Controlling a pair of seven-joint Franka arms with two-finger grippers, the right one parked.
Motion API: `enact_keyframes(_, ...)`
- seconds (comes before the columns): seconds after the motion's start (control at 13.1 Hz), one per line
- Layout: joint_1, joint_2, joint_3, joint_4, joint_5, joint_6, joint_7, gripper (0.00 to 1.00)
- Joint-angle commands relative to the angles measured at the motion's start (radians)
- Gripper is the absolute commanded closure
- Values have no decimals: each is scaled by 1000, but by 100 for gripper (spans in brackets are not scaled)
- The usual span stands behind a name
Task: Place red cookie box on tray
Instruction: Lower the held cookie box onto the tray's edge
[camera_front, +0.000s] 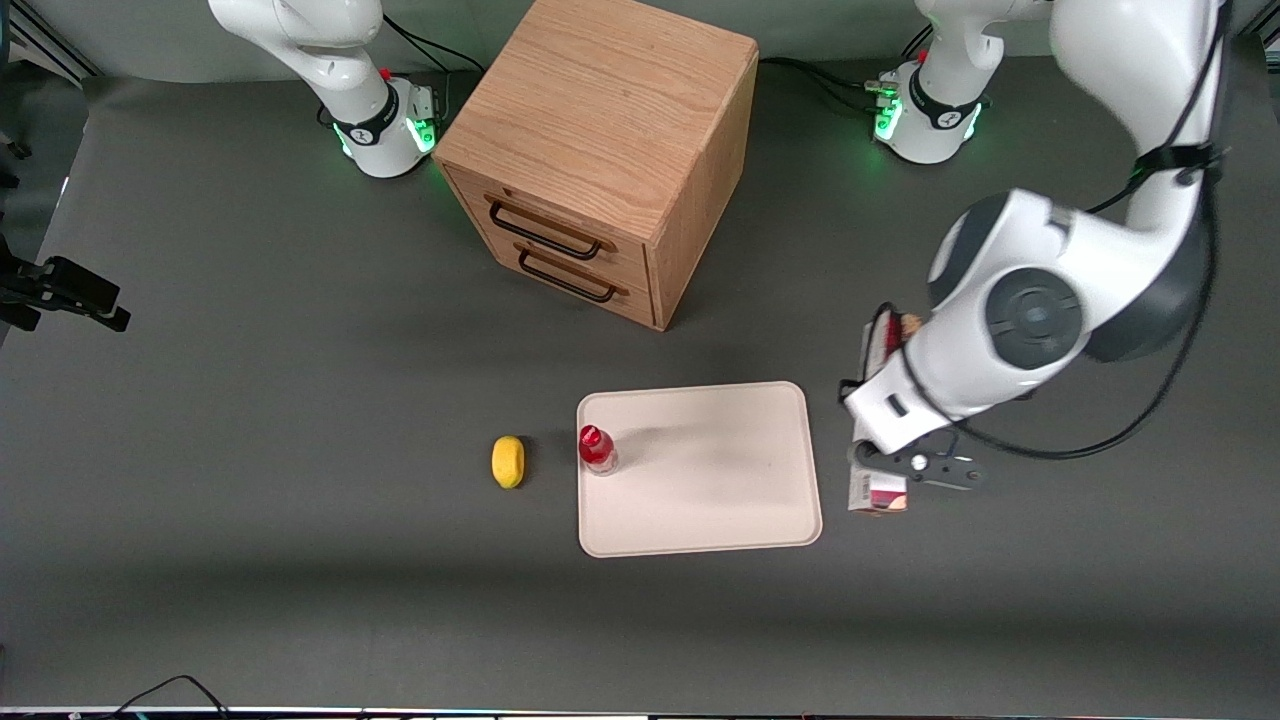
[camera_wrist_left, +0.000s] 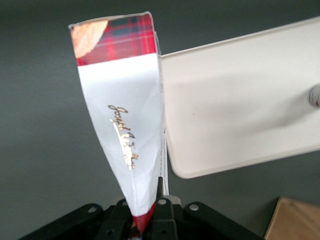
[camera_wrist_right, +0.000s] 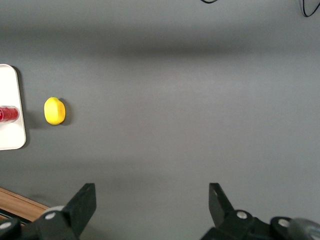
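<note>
The red cookie box is held in my left gripper, lengthwise beside the tray's short edge toward the working arm's end of the table. My arm hides its middle; its ends stick out nearer to and farther from the front camera. In the left wrist view the gripper is shut on the middle of the box, whose white patch and red tartan end face the camera. The cream tray lies flat on the table, and its corner shows in the wrist view beside the box. No part of the box rests on the tray.
A small red-capped bottle stands on the tray's edge toward the parked arm's end. A yellow lemon lies on the table beside it. A wooden drawer cabinet stands farther from the front camera than the tray.
</note>
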Motion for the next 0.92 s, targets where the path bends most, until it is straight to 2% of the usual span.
enact_keyframes(0.0, -19, 63, -59, -24, 105, 96, -224, 100)
enact_keyframes(0.23, -21, 123, -66, -80, 162, 241, -263, 100)
enact_keyframes(0.46, -21, 187, -64, -101, 266, 312, -303, 100)
enact_keyframes(0.84, -19, 284, -41, -102, 306, 423, -324, 100)
